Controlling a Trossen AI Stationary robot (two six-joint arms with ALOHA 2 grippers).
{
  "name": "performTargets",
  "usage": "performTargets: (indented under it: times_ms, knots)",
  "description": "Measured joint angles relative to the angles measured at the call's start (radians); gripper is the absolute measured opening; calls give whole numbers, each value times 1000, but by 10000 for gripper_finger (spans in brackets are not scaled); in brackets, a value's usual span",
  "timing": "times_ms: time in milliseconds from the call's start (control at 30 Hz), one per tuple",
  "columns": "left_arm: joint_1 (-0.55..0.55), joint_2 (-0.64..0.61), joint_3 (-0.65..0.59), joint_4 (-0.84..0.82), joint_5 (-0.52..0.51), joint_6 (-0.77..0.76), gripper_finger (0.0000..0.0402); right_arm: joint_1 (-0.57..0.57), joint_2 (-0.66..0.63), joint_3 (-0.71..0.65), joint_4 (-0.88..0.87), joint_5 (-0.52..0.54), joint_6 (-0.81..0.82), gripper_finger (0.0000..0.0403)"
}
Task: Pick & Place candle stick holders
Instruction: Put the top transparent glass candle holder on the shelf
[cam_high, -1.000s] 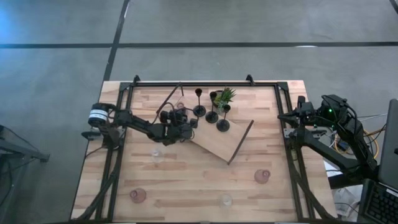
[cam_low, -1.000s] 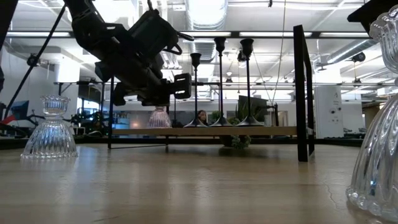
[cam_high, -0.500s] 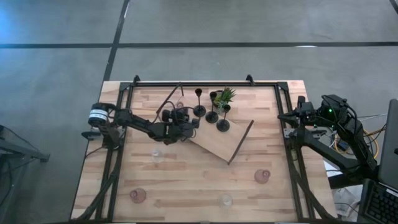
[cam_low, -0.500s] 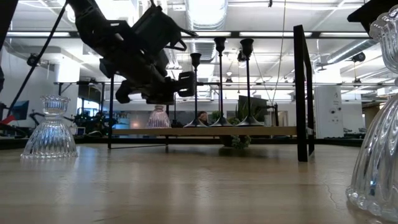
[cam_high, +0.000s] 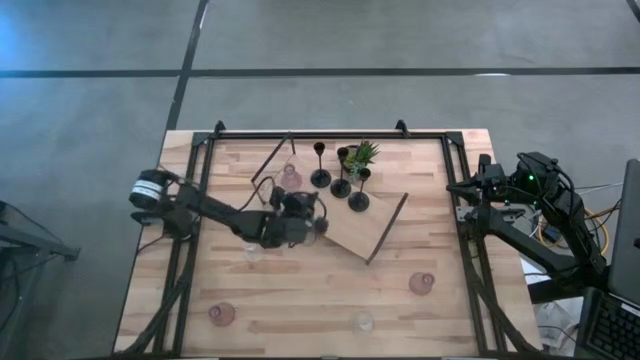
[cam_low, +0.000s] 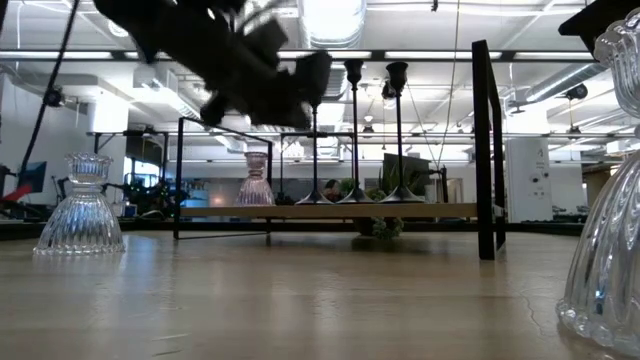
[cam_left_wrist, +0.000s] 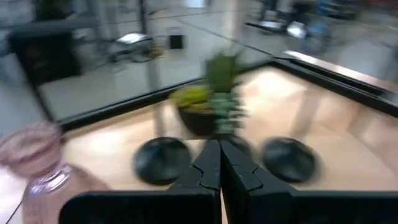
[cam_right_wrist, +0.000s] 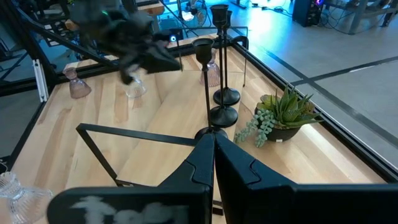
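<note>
Three slim black candle stick holders (cam_high: 341, 186) stand upright on their round bases on the wooden board (cam_high: 340, 232), in front of a small potted plant (cam_high: 362, 153). A pink glass cup (cam_high: 290, 178) stands on the board's left end. My left gripper (cam_high: 321, 226) hovers shut and empty above the board, to the near side of the pink cup (cam_left_wrist: 37, 165) and the black bases (cam_left_wrist: 163, 157). Loose cups rest on the table: clear ones (cam_high: 252, 246) (cam_high: 362, 322), pink ones (cam_high: 222, 313) (cam_high: 421, 283). My right gripper (cam_right_wrist: 213, 142) waits shut at the table's right edge.
The board lies at a slant with a dark upright metal handle at each end (cam_high: 270, 160) (cam_high: 386, 228). A black frame (cam_high: 320, 133) rims the table. In the low view, clear cups (cam_low: 80, 205) (cam_low: 610, 200) stand close on either side.
My left gripper has risen and swung away from the pink cup toward the table's near and right edges, staying shut and turning a little. The pink cup stays standing on the board, now uncovered in the low view.
</note>
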Motion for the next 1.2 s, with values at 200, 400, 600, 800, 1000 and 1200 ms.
performTargets:
  times_ms: [200,400,600,800,1000,1200]
  knots:
    - [-129,-137,-4,-9,141,251,0,0,0,0,0,0,0,8]
    - [-284,-310,-9,-288,169,285,1,0,0,0,0,0,0,8]
    - [-459,-475,-17,-644,149,40,21,0,0,0,0,0,0,8]
    - [-620,-564,-23,-1039,142,-341,37,0,0,0,0,0,0,8]
    - [-722,-553,-25,-1272,166,-601,67,0,0,0,0,0,0,8]
    - [-741,-530,-52,-1324,260,-737,131,0,0,0,0,0,0,8]
